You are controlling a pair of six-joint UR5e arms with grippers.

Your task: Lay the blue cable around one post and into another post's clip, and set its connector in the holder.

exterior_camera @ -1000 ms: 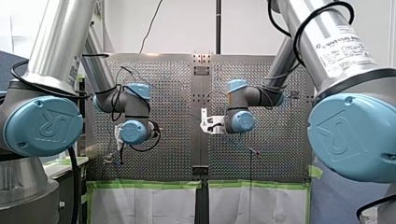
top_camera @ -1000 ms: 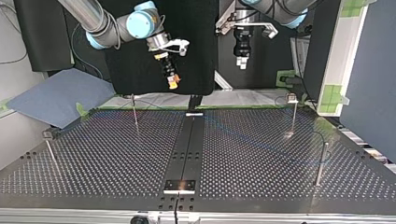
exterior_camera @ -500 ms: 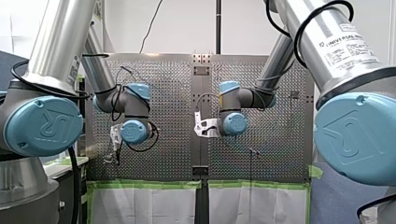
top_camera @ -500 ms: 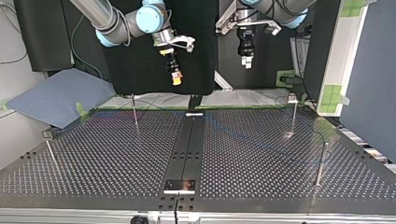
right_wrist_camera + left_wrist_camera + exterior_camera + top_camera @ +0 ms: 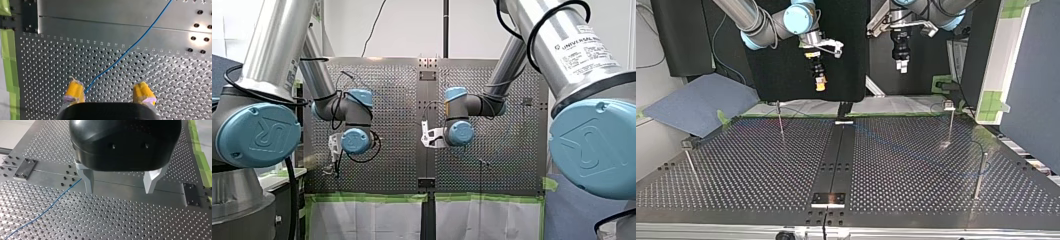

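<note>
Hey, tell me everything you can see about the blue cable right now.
The blue cable is thin, looks flexible, and lies loose on the perforated table, running diagonally across the plain centre strip. It passes below my right gripper, which hangs open above it; my left gripper is open too, beside it. Nothing grips it. No connector shows.

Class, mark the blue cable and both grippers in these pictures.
blue cable (image 5: 127, 51), right wrist view, middle of its visible run.
right gripper (image 5: 107, 82), right wrist view, midway between fingertips.
left gripper (image 5: 119, 191), left wrist view, midway between fingertips.
</note>
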